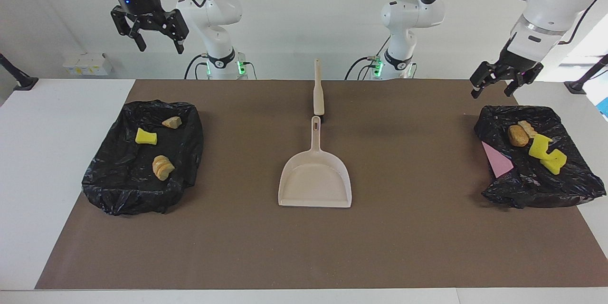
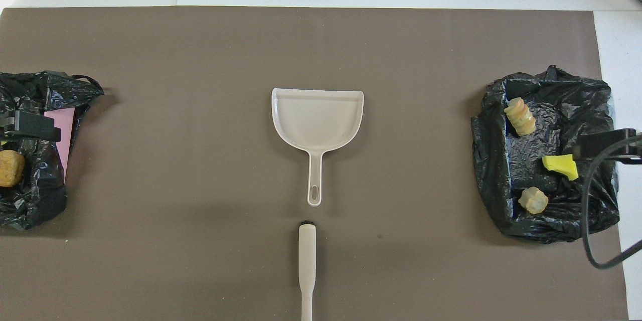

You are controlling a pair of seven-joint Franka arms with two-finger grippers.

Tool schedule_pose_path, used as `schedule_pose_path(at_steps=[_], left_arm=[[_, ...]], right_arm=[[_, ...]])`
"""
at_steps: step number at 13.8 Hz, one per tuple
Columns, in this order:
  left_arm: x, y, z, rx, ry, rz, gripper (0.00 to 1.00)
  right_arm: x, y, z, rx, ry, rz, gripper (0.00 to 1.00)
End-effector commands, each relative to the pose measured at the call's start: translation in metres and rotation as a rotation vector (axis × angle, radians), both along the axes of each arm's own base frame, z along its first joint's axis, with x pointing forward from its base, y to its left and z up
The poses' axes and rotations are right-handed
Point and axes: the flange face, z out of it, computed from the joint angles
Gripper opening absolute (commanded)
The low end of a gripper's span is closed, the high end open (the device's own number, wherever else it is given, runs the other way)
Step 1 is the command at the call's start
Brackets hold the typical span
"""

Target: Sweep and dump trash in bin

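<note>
Trash sits in two black-lined bins at the table ends. Bin at right arm's end (image 1: 142, 156): one yellow chunk (image 1: 145, 137), two tan lumps (image 1: 163, 167). Bin at left arm's end (image 1: 536, 185): two yellow chunks (image 1: 547, 153), brown lumps (image 1: 517, 136) (pink wall showing). Beige dustpan (image 1: 315, 178) lies mid-mat, brush (image 1: 318, 90) just beside its handle, nearer the robots. Left tool (image 1: 496, 84) is raised over its bin's edge, fingers spread, empty. Right tool (image 1: 158, 40) hangs high, fingers apart, empty.
</note>
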Motion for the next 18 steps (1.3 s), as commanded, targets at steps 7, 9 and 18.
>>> schedule_pose_path(at_steps=[7,9,18], left_arm=[[-0.011,-0.005,0.003,0.009,0.027,-0.025,1.00],[-0.012,-0.006,0.004,0.009,0.030,-0.032,1.00],[-0.014,-0.004,0.033,0.011,0.048,-0.070,1.00]], right_arm=[[-0.005,-0.005,0.003,-0.013,0.012,0.017,1.00],[-0.005,-0.005,0.003,-0.013,0.012,0.017,1.00],[-0.005,-0.005,0.003,-0.013,0.012,0.017,1.00]])
